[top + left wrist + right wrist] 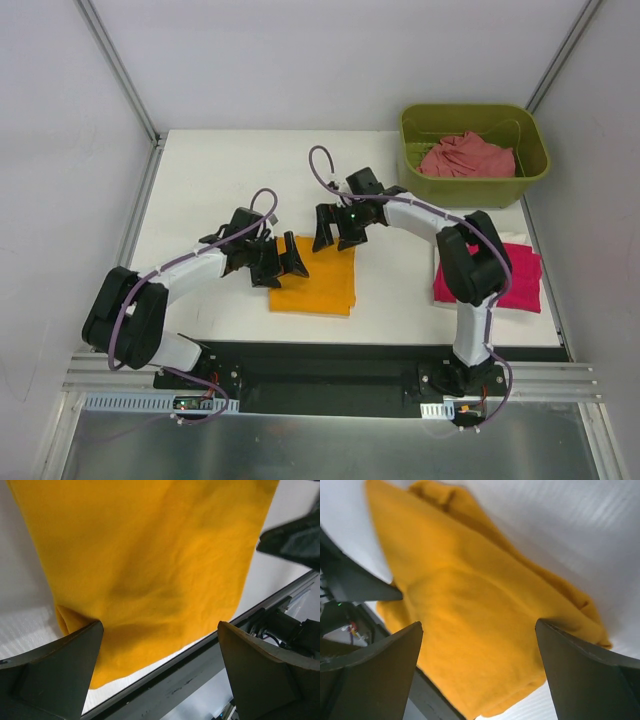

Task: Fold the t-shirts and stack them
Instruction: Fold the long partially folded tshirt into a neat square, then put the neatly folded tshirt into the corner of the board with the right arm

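The orange-yellow t-shirt [318,285] lies folded into a rectangle near the table's front middle. My left gripper [287,261] hovers open over its left upper edge, and the cloth [150,555] shows beneath the spread fingers with nothing between them. My right gripper [336,231] stands open above the shirt's far edge, and the shirt [470,605] is below its jaws, untouched. The magenta t-shirt [518,282] lies folded at the right, partly hidden by the right arm. The salmon-pink t-shirt [468,157] sits crumpled in the bin.
The olive-green bin [420,186] stands at the back right corner. The table's front edge with its dark rail [330,358] runs just in front of the orange shirt's near side. White walls enclose the table on three sides.
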Action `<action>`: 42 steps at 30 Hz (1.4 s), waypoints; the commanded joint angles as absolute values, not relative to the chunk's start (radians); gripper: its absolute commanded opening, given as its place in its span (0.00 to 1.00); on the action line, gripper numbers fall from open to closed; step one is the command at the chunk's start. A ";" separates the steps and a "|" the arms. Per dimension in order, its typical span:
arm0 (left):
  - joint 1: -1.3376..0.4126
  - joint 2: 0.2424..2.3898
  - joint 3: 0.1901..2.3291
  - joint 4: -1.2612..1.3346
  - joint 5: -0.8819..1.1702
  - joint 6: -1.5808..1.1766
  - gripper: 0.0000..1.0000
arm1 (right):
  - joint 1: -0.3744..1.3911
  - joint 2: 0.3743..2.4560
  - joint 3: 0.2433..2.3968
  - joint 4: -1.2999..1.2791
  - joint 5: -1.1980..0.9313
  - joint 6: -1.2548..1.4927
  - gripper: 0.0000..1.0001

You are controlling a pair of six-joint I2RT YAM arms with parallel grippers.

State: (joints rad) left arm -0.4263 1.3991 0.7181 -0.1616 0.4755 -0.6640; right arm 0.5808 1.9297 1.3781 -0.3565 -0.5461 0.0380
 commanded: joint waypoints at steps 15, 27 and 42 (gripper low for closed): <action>-0.434 1.248 0.782 -0.237 0.315 -0.600 0.99 | 0.577 1.747 1.620 -0.595 -0.217 -0.069 0.99; -0.367 0.913 0.836 -0.422 -0.221 -0.664 0.99 | 0.589 1.210 1.112 -0.326 -0.018 0.295 0.99; -0.350 1.015 0.772 -0.420 -0.123 -0.661 0.99 | 0.784 1.603 1.146 -0.462 0.169 0.379 1.00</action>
